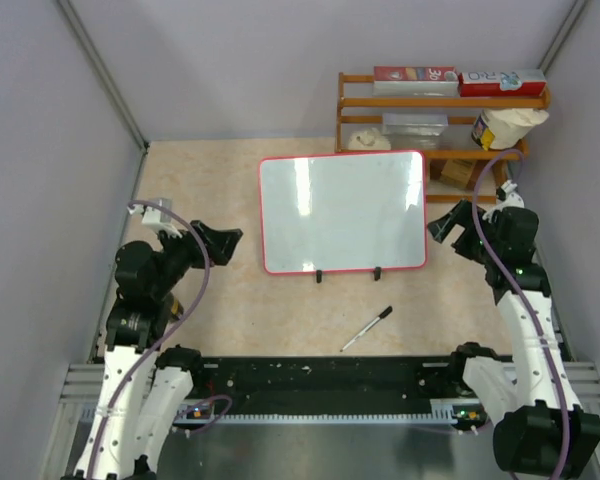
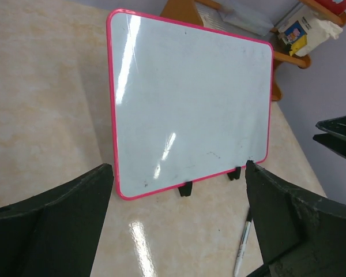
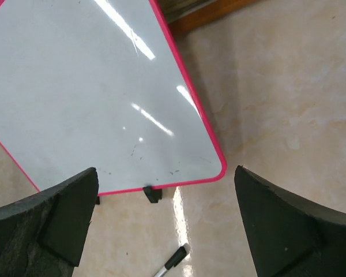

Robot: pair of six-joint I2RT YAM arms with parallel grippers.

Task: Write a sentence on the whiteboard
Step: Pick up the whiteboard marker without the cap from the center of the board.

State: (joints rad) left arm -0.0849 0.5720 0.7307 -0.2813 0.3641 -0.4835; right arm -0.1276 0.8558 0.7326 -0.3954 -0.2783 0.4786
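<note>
The whiteboard [image 1: 342, 211] lies in the middle of the table, red-framed with two black feet at its near edge. Its surface is blank apart from faint smudges; no sentence shows on it. It also shows in the left wrist view [image 2: 190, 104] and the right wrist view [image 3: 92, 98]. A marker pen [image 1: 368, 328] with a black cap lies on the table in front of the board, also seen in the left wrist view [image 2: 242, 245] and the right wrist view [image 3: 170, 262]. My left gripper [image 1: 223, 243] is open and empty, left of the board. My right gripper [image 1: 442, 226] is open and empty at the board's right edge.
A wooden shelf [image 1: 440, 100] stands behind the board at the back right, holding boxes, a plastic container and a white bag. Grey walls close in the left, back and right sides. A black strip runs along the table's near edge [image 1: 320, 375].
</note>
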